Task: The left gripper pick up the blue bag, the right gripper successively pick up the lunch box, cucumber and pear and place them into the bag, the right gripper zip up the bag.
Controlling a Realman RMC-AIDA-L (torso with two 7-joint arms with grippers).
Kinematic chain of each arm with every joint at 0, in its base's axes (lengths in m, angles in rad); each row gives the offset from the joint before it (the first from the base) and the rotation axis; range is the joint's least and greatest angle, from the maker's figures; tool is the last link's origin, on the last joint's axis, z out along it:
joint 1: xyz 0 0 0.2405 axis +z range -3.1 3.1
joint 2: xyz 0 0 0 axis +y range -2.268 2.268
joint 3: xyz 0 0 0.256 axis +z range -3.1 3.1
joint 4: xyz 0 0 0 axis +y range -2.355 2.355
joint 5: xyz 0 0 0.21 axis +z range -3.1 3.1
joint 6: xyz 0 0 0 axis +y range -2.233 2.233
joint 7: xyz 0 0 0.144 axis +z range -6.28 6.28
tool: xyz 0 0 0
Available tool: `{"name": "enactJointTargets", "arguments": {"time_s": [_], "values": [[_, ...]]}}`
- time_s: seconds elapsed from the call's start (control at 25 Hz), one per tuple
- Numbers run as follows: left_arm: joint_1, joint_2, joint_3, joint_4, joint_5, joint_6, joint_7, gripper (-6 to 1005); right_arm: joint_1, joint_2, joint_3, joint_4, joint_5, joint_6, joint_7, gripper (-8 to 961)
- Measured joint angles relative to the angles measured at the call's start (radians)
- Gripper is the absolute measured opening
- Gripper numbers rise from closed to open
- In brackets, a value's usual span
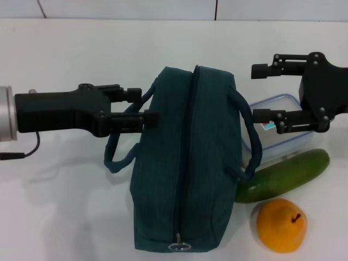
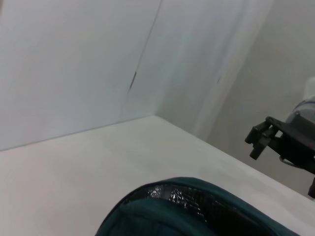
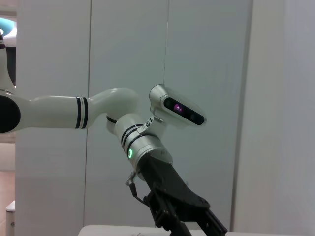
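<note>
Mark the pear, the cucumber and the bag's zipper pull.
pear [image 1: 281,225], head view, middle of its orange body.
cucumber [image 1: 285,175], head view, middle of its green length.
zipper pull [image 1: 179,245], head view, metal ring at the bag's near end.

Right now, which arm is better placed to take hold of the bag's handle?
Left. The left claw is open at the near handle of the blue bag. The right claw is open too, but it hovers over the lunch box across the bag.
</note>
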Motion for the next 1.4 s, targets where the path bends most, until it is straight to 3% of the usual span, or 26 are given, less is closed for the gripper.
{"name": "enactJointTargets", "arguments": {"time_s": [0.6,0.92,1.4], "values": [[-0.054,0.001,0.012,-0.086,0.03,-0.027,0.053,767,-0.01,0.012,0.008,0.001,-0.001,0.005,-0.003,720],[-0.108,0.004,0.0,-0.157,0.031,-0.031,0.056,717,-0.01,0.012,0.008,0.0,0.0,0.017,-0.008,721],[-0.123,0.003,-0.047,-0.183,0.009,-0.033,0.129,636,-0.009,0.012,0.01,0.006,0.0,0.048,-0.032,721]]}}
